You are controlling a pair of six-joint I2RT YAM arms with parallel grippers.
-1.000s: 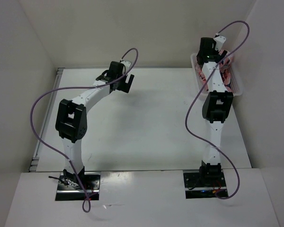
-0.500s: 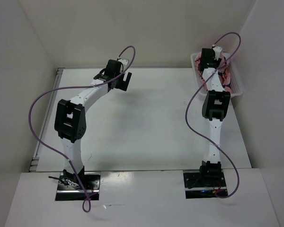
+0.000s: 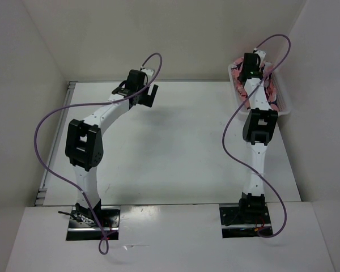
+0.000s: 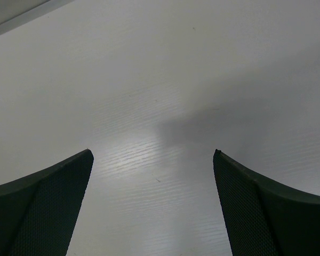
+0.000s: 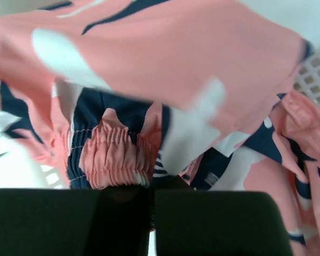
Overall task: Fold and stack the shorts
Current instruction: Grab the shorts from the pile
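Our right pincer (image 5: pixel 152 189) is squeezed all the way shut. Its two black fingers (image 5: pixel 69 221) pinch the bunchy, stretchy band (image 5: pixel 114 154) of the shorts (image 5: pixel 165 64). The shorts are soft and pink, with dark blue and white shapes all over them. They lie in a crumpled heap inside the basket (image 5: pixel 316 69). We can see the basket's white walls, full of little holes, on both sides of the cloth. From above, the right arm (image 3: pixel 259 122) reaches down into the basket, and bits of pink cloth peek out around it. The basket stands on the table (image 3: pixel 175 141).

Our left pincer (image 4: pixel 153 153) is well apart from the basket, off to its left and about as far back. Its fingers are spread as wide as they go, and it holds nothing. Under it is the white table top, with a soft grey shadow (image 4: pixel 218 122) on it.
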